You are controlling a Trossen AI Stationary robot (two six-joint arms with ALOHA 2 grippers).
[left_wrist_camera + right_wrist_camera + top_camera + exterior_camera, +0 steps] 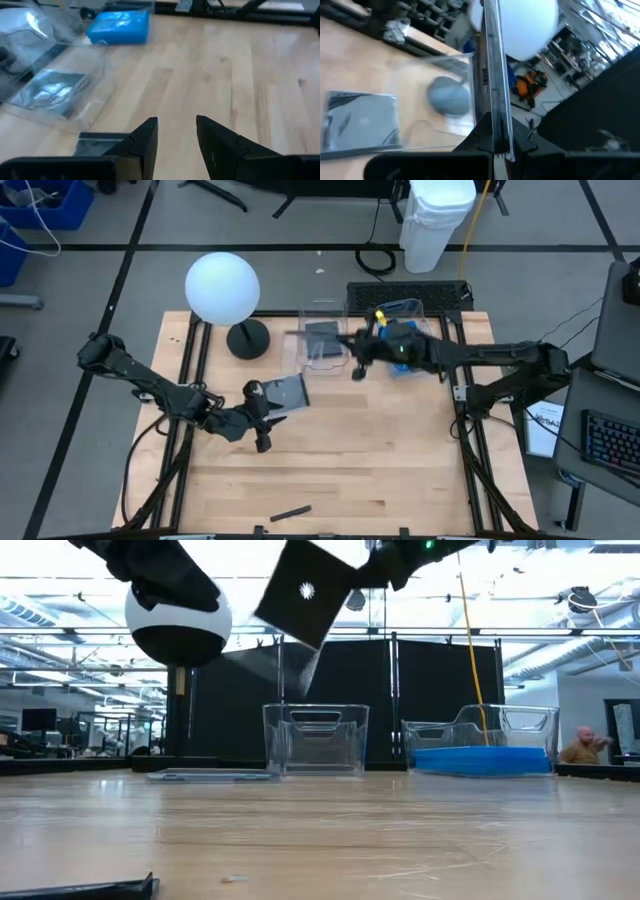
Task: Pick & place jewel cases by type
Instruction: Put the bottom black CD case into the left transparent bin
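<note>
Workshop room, pale wooden table [380,470] with dark frame rails. Nearest edge: a small dark stick [290,512] lying flat, unused.

Left gripper [262,442] is held well above the table with fingers parted and nothing between them. A dark grey case [283,392] lies flat on the wood below it, toward the tubs. This arm is the nearer one to that case.

Right gripper [356,370] is clamped on another dark case [305,592], thin, rigid, squarish, held up in the air on edge and tilted. It hangs above the clear tub [316,738], roughly over the tub's right-hand rim in the high view. Key relation: tub opening lies below the case, so the release probably needs the case lowered and squared to the opening.

That tub already holds a grey case [49,91], glossy, lying flat. Second clear tub [483,740] to the right holds the blue cases [480,760], bright, rectangular. White globe lamp [222,287] stands behind.
</note>
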